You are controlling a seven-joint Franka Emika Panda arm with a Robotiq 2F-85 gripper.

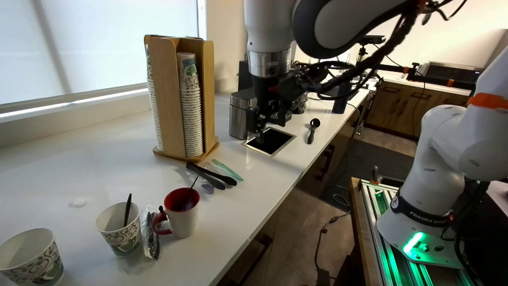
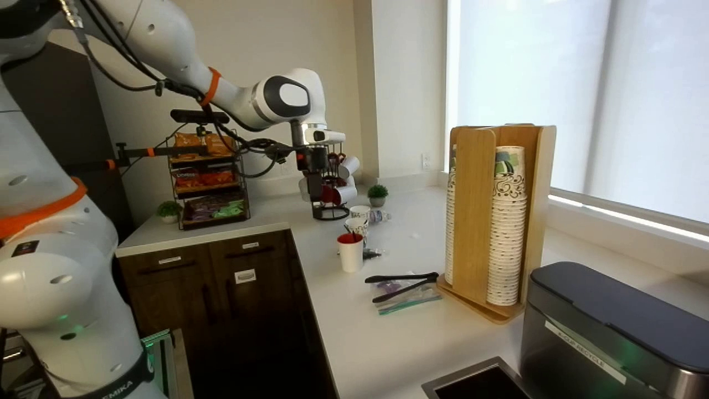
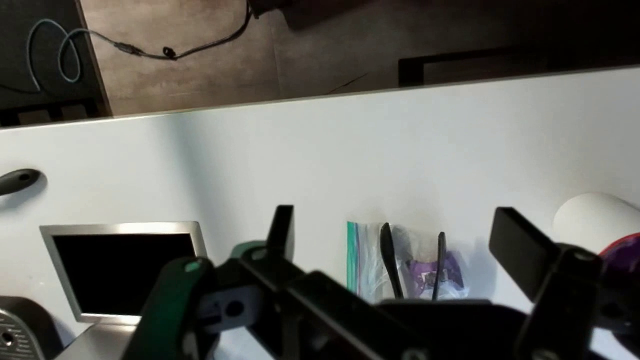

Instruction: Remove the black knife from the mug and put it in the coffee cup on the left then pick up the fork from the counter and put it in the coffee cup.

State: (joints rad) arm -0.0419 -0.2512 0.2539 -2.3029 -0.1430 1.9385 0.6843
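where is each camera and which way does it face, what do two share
Wrist view: mounted by the tool, looking down at the counter and floor; its open fingers show.
An exterior view: near the bin, facing along the counter toward the mug; arm and tool show.
An exterior view: near the mug, facing back past the cup holder toward the bin; arm, base and tool show.
Both exterior views share the mug, bin and cup holder.

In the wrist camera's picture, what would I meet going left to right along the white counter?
Black handle at the picture's edge → metal-framed dark opening → green-edged clear bag → red-rimmed white mug.
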